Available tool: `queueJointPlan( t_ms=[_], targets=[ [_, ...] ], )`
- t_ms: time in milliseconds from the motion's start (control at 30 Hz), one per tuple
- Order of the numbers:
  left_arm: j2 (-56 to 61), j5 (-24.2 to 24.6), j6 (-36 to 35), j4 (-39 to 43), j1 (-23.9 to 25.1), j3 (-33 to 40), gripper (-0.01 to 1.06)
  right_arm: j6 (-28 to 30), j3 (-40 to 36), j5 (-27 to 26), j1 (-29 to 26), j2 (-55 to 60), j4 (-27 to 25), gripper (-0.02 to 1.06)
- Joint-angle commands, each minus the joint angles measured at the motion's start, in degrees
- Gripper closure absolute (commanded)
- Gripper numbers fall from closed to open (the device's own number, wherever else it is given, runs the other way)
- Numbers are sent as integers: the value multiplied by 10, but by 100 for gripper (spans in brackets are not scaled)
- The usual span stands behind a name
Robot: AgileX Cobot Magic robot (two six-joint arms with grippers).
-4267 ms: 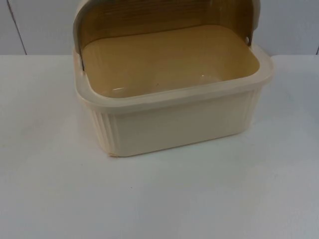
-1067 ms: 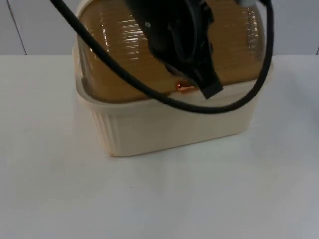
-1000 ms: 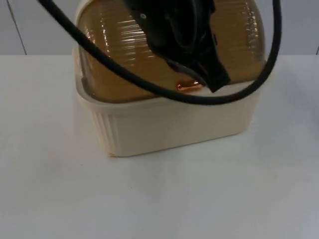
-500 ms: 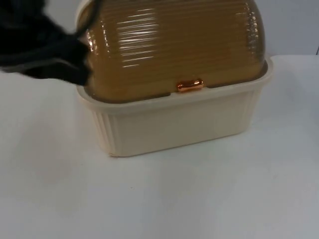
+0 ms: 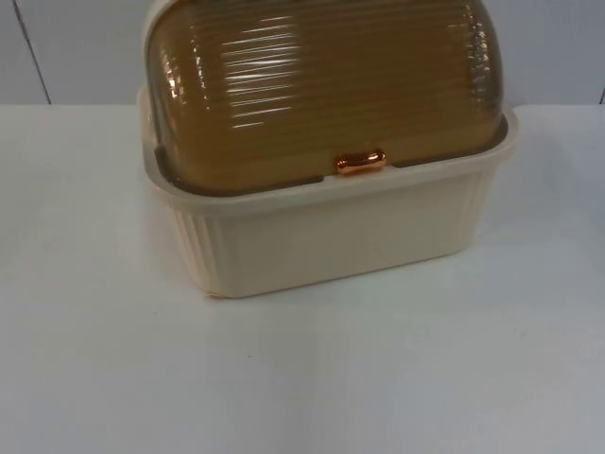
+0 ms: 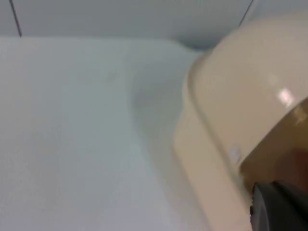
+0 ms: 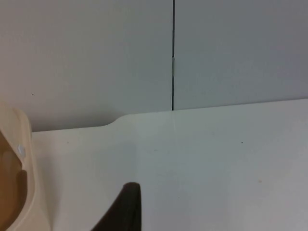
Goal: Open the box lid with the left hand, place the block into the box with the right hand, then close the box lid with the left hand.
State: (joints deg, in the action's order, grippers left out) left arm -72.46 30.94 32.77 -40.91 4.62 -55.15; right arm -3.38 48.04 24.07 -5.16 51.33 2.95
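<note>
The white table (image 5: pixel 302 378) spreads wide under me, bare and matte, running back to the grey partition wall (image 5: pixel 76 47), where a dark seam splits the panels. From my right wrist I look along that same wall, a black vertical joint cutting down to the table's edge.

Sitting at the back middle of the table is the box (image 5: pixel 331 236): cream, ribbed along its front wall, with a thick rounded rim. Its amber lid (image 5: pixel 321 85), ribbed and see-through, is rolled all the way down now, domed over the opening and meeting the front rim. The small copper handle (image 5: pixel 360 163) sits at the lid's lower edge, right on the rim.

A few seconds ago that lid stood rolled back and the yellow inside lay open; a second ago my left arm was over it, black against the amber. Now the arm is gone from the top view and the lid stays shut. The block I cannot make out through the lid.

My left gripper (image 6: pixel 279 208) hangs just beside the box's cream end wall; one dark fingertip shows, so whether it is parted I cannot tell. My right gripper (image 7: pixel 126 207) waits over the table near the box's other end, and again I cannot tell.
</note>
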Motion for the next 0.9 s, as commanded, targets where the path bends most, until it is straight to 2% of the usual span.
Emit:
queueJointPlan(
  t_ms=[0,67,100,167,267,400,733,800,867],
  targets=[
    [5,2,-3,-45,1,-18,105,-2,-1,2,3,-3,2,-1],
    [5,4,-1,-45,1,-26,105,-2,-1,5,3,-3,2,-1],
    [9,21,10,-38,1,-40,105,-2,-1,6,3,-3,2,-1],
    [16,43,78,-36,0,-62,105,-2,-1,8,3,-3,2,-1],
    [28,45,104,-50,0,-74,105,-2,-1,8,3,-3,2,-1],
    [43,11,104,-62,0,-75,105,-2,-1,7,3,-3,2,-1],
    [44,9,104,-47,0,-74,105,-2,-1,4,3,-3,2,-1],
    [44,13,104,-46,0,-74,100,-2,-1,4,3,-3,2,-1],
    [44,17,102,-46,0,-74,81,-3,-1,5,3,-3,2,-1]
  ],
)
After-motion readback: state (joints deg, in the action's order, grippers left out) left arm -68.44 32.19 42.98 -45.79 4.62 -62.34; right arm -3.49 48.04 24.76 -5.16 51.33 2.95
